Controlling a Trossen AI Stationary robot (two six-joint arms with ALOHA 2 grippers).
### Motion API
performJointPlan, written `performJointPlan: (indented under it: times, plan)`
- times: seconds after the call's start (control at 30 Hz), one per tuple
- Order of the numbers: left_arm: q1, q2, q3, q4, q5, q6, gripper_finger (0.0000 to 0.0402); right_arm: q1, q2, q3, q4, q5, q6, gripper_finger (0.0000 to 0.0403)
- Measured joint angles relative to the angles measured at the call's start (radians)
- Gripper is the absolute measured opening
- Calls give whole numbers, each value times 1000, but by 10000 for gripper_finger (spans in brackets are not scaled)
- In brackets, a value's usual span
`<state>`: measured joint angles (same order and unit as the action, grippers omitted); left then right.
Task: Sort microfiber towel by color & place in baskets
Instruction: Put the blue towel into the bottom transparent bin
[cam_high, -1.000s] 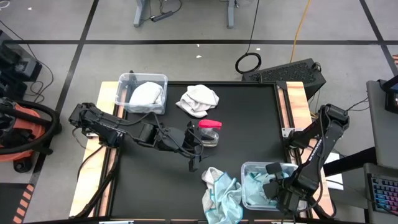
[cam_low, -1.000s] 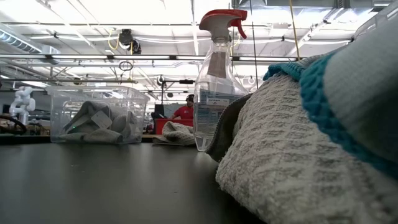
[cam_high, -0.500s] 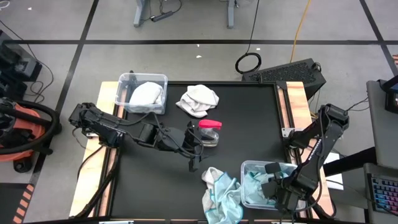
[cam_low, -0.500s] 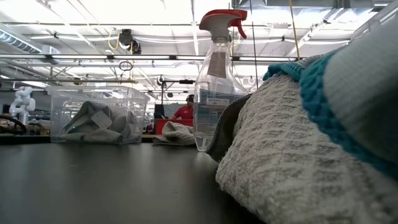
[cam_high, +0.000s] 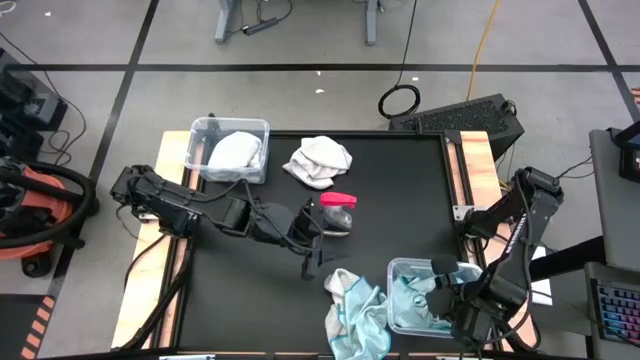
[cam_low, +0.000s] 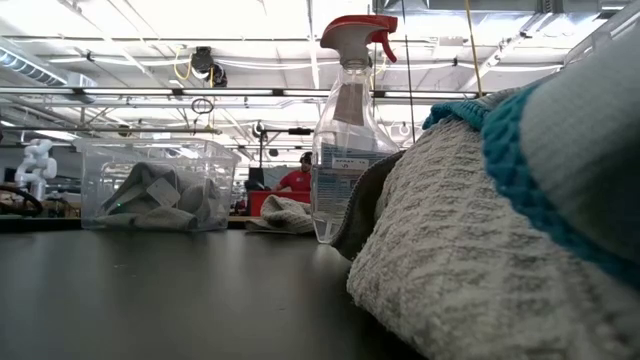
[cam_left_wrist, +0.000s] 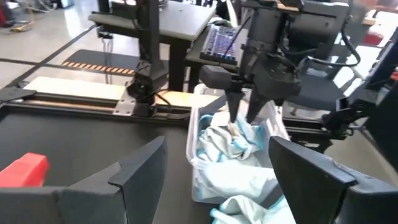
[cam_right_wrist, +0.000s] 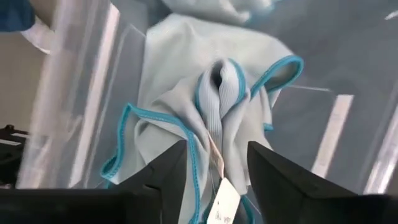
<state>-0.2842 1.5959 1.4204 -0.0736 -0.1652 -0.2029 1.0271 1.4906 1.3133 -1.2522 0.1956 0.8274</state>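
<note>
Right pincer (cam_left_wrist: 244, 118) points down into the basket (cam_high: 400, 272) at desk 5 o'clock, fingers parted astride a bunched light blue towel (cam_right_wrist: 217, 106), not clamping. Left pincer (cam_high: 312, 252) at desk centre, arm stretched out high, fingers apart, empty.

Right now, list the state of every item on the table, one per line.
Right hand: open above the blue towel in the near basket.
Left hand: open, empty.
Far basket: holds a white towel.
Loose white towel: crumpled, unsorted.
Loose blue towel: beside the near basket.
Spray bottle: upright.
</note>
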Motion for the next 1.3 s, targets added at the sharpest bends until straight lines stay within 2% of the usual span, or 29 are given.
performJointPlan:
  times: [0.37, 0.63, 0.97, 1.1, 1.3]
  plan:
    - [-45, 0, 0, 49, 64, 7, 286, 0, 0, 129, -81, 42, -16, 171]
    - [-114, 0, 0, 20, 60, 1, 286, 2, 0, 131, -5, 39, -28, 157]
    - [-194, 4, -12, -71, 52, 1, 286, 1, 0, 131, 118, 45, 106, 144]
    - [-237, 35, -14, -67, 39, 0, 286, 1, 0, 131, 168, 112, 120, 144]
    - [-303, 135, -14, 59, 22, -2, 286, -8, 0, 131, 215, 249, 189, 147]
